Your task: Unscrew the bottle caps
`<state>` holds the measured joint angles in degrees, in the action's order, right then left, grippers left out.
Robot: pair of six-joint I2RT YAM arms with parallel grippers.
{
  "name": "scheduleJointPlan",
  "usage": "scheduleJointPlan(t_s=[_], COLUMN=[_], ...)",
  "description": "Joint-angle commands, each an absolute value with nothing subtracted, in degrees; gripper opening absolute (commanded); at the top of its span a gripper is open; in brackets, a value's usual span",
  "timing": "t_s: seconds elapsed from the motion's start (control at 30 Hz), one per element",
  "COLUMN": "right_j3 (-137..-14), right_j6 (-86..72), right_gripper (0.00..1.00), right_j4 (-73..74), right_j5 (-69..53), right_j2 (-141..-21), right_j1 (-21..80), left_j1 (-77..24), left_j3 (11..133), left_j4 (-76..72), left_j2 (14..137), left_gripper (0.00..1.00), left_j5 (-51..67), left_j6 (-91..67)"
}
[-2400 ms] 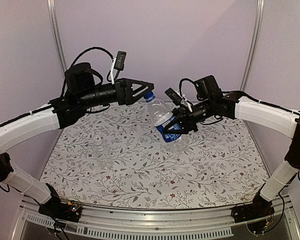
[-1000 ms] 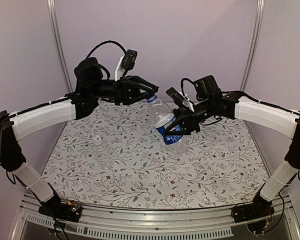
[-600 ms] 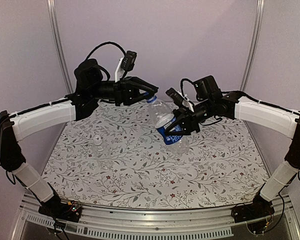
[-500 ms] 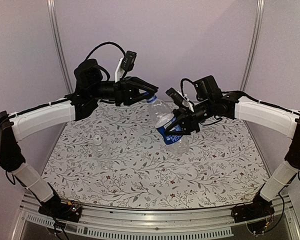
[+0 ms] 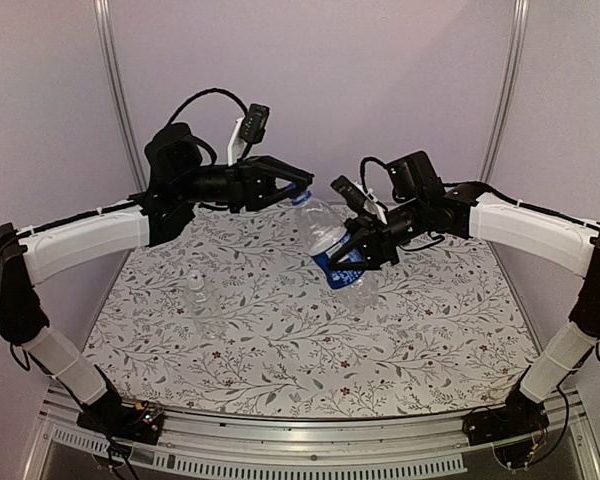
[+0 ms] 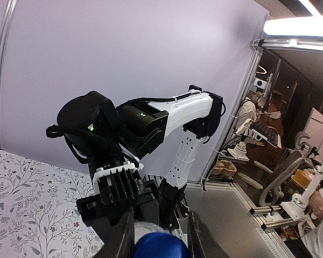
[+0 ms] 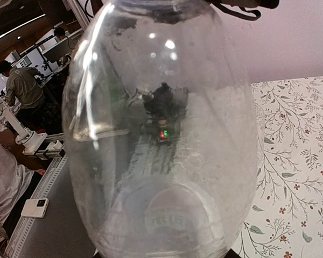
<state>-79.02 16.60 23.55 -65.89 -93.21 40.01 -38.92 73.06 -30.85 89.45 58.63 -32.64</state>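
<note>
Contact is made at two places on the taller bottle [image 5: 325,228], which sits just right of centre in the overhead view. It is tilted, with its neck toward the upper left and its base toward the lower right. Whether the base touches the table [image 5: 430,340] cannot be told from this view.

The left gripper [image 5: 298,187] reaches in from the upper left. Its fingers are closed on the blue cap [image 5: 300,191] at the top of the neck. In the left wrist view the blue cap [image 6: 160,246] shows at the bottom edge, between two dark fingers [image 6: 123,239]. The right arm [image 6: 188,110] stands behind it at centre frame.

The right gripper [image 5: 365,245] comes in from the right. It is clamped on the body of the taller bottle, at the upper edge of the blue-and-white label [image 5: 342,268]. The right wrist view is almost filled by the clear wall of the taller bottle [image 7: 161,134]. The floral table [image 7: 299,156] is visible along the right side, but the fingers themselves cannot be made out there.

The shorter bottle [image 5: 204,305] stands upright on the table at left of centre, well apart from both grippers. The pale cap [image 5: 194,281] is on its neck.
</note>
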Motion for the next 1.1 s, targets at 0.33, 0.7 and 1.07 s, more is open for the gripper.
scheduleJointPlan(t_s=[0.33, 0.7, 1.07], right_j3=[-80.05, -81.30, -82.33], right_j6=[17.69, 13.89, 11.65], right_gripper=[0.36, 0.34, 0.33], right_j4=[23.42, 22.57, 22.17], right_j5=[-64.82, -54.47, -52.50], right_j2=[-93.62, -94.27, -95.97], right_j1=[40.08, 39.44, 38.51], left_j1=[-36.30, -38.55, -42.79], left_j3=[72.13, 73.53, 74.57], left_j4=[-32.28, -12.37, -2.81], left_j2=[85.64, 80.13, 77.50], left_gripper=[0.18, 0.11, 0.10], left_j5=[53.97, 29.29, 12.09], left_j6=[-36.40, -32.29, -31.62])
